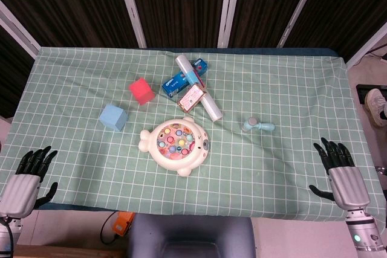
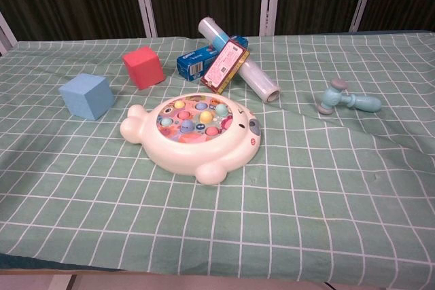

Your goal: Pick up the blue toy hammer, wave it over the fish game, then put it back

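Head view: right hand (image 1: 340, 167) and left hand (image 1: 30, 170) spread, empty, at table edge. Blue toy hammer (image 1: 259, 126) small, round-handled; may roll from grasp. Fish game (image 1: 175, 145) near; low wave risks bump.

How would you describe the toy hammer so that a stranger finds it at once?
Start at the white fish game in the middle of the table. Look to its right, past the clear roll. The hammer lies alone there, small and pale blue, with a round head.

fish game (image 2: 197, 137): glossy plastic | tablecloth (image 2: 326, 188): matt checked cloth | roll (image 2: 241, 60): shiny clear film
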Motion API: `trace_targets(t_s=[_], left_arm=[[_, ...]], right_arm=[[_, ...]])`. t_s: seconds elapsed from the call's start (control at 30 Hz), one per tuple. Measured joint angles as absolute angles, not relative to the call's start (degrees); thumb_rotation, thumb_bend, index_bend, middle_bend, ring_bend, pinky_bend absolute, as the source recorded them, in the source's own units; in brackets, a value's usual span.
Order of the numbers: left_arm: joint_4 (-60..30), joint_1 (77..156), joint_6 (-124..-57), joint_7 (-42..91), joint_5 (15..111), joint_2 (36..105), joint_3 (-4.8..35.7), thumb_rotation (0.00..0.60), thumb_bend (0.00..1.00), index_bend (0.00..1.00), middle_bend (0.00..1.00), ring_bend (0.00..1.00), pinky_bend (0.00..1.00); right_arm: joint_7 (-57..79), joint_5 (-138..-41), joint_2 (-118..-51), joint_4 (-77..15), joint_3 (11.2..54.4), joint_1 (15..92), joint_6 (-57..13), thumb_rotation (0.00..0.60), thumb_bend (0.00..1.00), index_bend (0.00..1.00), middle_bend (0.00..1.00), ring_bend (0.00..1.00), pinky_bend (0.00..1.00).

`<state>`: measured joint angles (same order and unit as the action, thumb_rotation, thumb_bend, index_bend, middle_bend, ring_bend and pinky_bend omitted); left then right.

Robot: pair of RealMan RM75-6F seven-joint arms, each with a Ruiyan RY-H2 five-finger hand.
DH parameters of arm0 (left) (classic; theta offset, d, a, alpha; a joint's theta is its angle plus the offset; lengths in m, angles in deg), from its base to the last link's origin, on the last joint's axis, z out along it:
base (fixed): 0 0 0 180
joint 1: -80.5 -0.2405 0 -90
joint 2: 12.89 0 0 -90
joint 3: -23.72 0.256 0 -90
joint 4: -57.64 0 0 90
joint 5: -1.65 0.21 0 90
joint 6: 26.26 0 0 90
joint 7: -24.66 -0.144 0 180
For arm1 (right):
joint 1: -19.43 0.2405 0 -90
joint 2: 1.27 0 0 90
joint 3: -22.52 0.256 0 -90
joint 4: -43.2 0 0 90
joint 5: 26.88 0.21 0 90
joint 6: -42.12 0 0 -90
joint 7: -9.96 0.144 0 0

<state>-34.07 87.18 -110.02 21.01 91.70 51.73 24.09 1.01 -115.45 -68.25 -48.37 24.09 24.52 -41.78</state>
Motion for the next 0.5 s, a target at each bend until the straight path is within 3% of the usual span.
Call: trace_targets(t_s=[0.37, 0.5], left_arm=[[-34.33, 87.42, -108.95, 21.70, 90.28, 51.27, 23.75, 0.600, 0.41, 0.00, 0.00, 0.00, 0.06], [-34.21, 87.78, -108.19, 21.75, 89.64, 51.30, 23.50, 0.600, 0.41, 0.00, 0.00, 0.00, 0.06]], right_arm=[[1.41, -113.03, -70.20, -46.43, 25.90, 28.20, -35.97, 0.600, 0.18, 0.00, 0.00, 0.00, 0.00], [3.04, -109.70, -71.28, -44.77, 29.60, 32.99, -30.17, 0.600, 0.18, 0.08, 0.01, 0.00, 0.00]])
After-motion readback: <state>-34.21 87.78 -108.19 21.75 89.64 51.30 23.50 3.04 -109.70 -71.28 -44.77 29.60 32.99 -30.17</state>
